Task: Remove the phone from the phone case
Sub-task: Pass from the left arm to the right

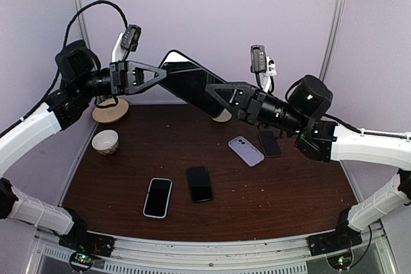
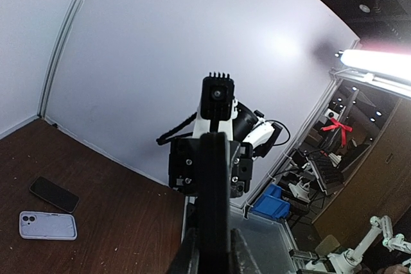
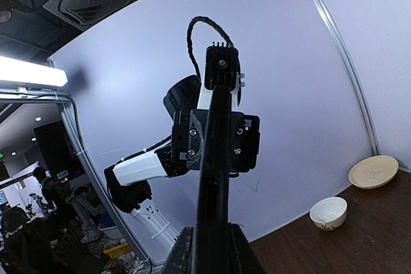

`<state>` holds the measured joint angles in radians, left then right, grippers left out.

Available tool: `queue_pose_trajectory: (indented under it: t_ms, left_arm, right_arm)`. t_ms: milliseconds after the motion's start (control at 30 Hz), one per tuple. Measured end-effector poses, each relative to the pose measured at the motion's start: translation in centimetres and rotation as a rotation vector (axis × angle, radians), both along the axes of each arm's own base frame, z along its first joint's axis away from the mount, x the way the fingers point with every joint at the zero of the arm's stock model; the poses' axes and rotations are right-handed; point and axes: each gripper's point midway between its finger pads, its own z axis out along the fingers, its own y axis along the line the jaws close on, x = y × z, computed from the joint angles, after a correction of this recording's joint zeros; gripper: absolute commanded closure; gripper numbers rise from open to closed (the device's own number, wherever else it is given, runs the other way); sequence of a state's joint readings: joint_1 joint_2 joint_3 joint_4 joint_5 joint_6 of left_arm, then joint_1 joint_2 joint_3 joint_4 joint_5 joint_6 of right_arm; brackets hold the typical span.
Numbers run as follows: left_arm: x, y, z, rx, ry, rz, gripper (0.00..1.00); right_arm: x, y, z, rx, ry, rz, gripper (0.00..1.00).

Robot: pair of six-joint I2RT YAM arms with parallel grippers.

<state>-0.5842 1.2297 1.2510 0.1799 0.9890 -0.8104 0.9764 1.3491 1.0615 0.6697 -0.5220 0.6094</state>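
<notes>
A black phone in its dark phone case [image 1: 189, 85] hangs tilted in the air above the back of the table, held at both ends. My left gripper [image 1: 164, 74] is shut on its upper left end. The right gripper [image 1: 212, 92] is shut on the lower right end. In the left wrist view the phone [image 2: 213, 197] runs edge-on from my left gripper [image 2: 213, 256] to the opposite gripper. From the right wrist the phone [image 3: 212, 171] likewise shows edge-on, with the right gripper [image 3: 209, 248] pressed on both its faces. Phone and case cannot be told apart.
On the brown table lie a lilac case [image 1: 246, 151], a black phone [image 1: 269, 143] beside it, another black phone [image 1: 200, 183] and a light-blue-cased phone [image 1: 158, 197]. A white bowl [image 1: 105, 141] and a tan plate [image 1: 110, 112] sit at the far left.
</notes>
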Motion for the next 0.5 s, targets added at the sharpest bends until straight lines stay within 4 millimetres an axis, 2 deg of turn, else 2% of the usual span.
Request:
queue_pose_trajectory:
  t_ms: [67, 200, 233, 300, 367, 500]
  left_arm:
    - [0.0, 0.0, 0.0, -0.001, -0.002, -0.001, 1.0]
    - [0.0, 0.0, 0.0, -0.001, -0.01, -0.001, 1.0]
    - [0.0, 0.0, 0.0, -0.001, -0.013, -0.001, 0.91]
    - [-0.1, 0.0, 0.0, 0.001, -0.029, -0.004, 0.63]
    - [-0.2, 0.0, -0.3, 0.013, -0.054, -0.004, 0.43]
    - [-0.7, 0.3, -1.6, 0.063, -0.116, 0.001, 0.34]
  right_arm:
    - [0.1, 0.0, 0.0, -0.001, 0.003, -0.001, 0.99]
    - [0.4, 0.0, -0.2, -0.015, 0.007, -0.008, 1.0]
    - [0.4, 0.1, -0.2, -0.019, 0.006, -0.008, 1.0]
    - [0.4, 0.1, -0.2, -0.025, -0.002, -0.011, 1.0]
    - [0.2, 0.2, -0.6, -0.05, -0.011, -0.006, 1.0]
    - [-0.4, 0.7, -3.1, -0.166, -0.007, 0.004, 1.0]
